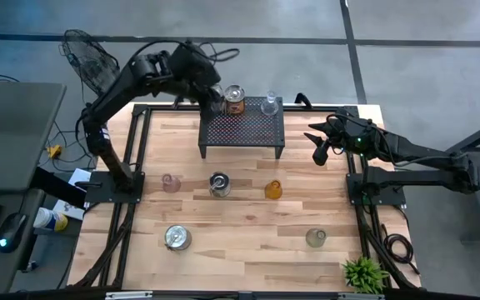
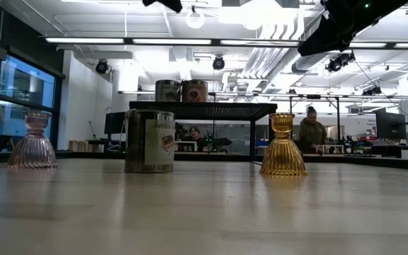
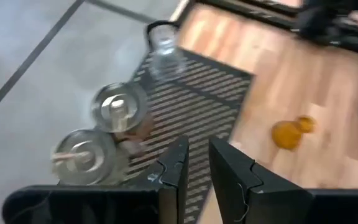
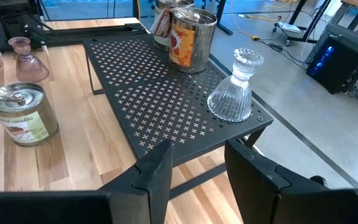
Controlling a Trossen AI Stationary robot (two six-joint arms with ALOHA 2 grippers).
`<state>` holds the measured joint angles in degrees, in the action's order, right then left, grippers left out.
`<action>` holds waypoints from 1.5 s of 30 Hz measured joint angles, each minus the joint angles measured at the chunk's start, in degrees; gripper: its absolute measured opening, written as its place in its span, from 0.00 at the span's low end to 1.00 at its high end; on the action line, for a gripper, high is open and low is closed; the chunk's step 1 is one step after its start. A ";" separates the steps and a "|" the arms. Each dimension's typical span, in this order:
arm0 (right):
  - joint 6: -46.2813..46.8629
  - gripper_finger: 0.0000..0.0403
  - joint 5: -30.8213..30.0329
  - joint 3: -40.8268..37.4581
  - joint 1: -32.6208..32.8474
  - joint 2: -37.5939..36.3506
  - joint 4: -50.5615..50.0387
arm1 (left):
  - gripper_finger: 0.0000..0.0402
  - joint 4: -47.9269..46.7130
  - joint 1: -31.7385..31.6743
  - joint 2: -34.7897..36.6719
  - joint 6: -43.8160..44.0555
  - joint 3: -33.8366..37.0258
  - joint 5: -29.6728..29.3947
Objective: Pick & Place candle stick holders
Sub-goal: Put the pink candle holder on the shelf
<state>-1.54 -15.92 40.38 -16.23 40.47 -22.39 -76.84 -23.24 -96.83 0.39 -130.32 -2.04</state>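
the candle stick holders are split up: two tin ones [image 1: 235, 99] and a clear glass one [image 1: 269, 105] sit on the black perforated stand [image 1: 242, 127], the rest are down on the bench [image 1: 248, 225]: pink glass [image 1: 171, 182], another tin [image 1: 219, 184], amber glass [image 1: 273, 190], a silvery tin [image 1: 177, 238] and a greenish one [image 1: 316, 238].

left gripper [image 3: 194, 163] hovers over the stand with the two tins just ahead of its jaws, which are a narrow gap apart and holding nothing. right gripper [image 4: 196, 155] hangs off the stand's edge, jaws apart and empty, clear glass one just ahead.

my guess: glass ones are light, stiff, slick and chippable, so i'd pinch the narrow neck, gently. tins look sturdier; take them across the body.

left wrist view is smeary, can't read the tin lids. from table level the stand doesn't hide the two tins on it.
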 joint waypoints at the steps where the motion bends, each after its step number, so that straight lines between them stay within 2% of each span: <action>1: 0.00 0.35 0.00 0.00 0.00 0.02 0.00 | 0.14 -0.25 0.63 0.02 0.12 0.00 -0.20; 5: 0.00 0.35 0.00 0.00 -0.01 0.02 0.00 | 0.14 -0.60 1.29 0.68 0.47 1.15 -1.26; 8: 0.00 0.35 0.00 0.00 -0.02 0.02 0.00 | 0.14 2.65 1.13 3.42 0.55 7.05 0.13; 13: 0.00 0.35 0.02 0.00 -0.02 0.02 0.00 | 0.14 16.17 1.18 11.81 1.57 25.63 2.55; 21: 0.00 0.35 0.00 0.00 -0.02 0.01 0.00 | 0.14 46.54 1.16 30.60 2.94 58.14 8.00; 24: 0.00 0.35 -0.01 0.00 -0.01 0.01 0.00 | 0.14 54.38 1.16 37.17 3.02 67.34 10.47; 27: 0.00 0.35 0.00 0.00 -0.01 0.01 0.00 | 0.14 58.13 1.16 42.71 3.31 74.41 12.14; 31: 0.00 0.35 0.00 0.00 0.00 0.02 0.00 | 0.14 57.00 1.18 48.99 7.97 79.99 9.17; 35: 0.01 0.35 0.00 0.00 -0.02 0.01 0.00 | 0.14 49.87 1.13 53.02 13.97 82.13 3.77; 39: 0.00 0.35 0.00 0.00 -0.02 0.01 0.00 | 0.14 40.38 1.13 54.25 20.96 82.14 0.24; 45: 0.01 0.35 0.00 0.00 -0.01 0.02 0.00 | 0.14 25.62 1.13 53.82 31.40 82.14 0.01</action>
<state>-1.53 -15.92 40.38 -16.24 40.49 -22.39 -51.22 -22.11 -43.01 31.78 -48.18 -2.03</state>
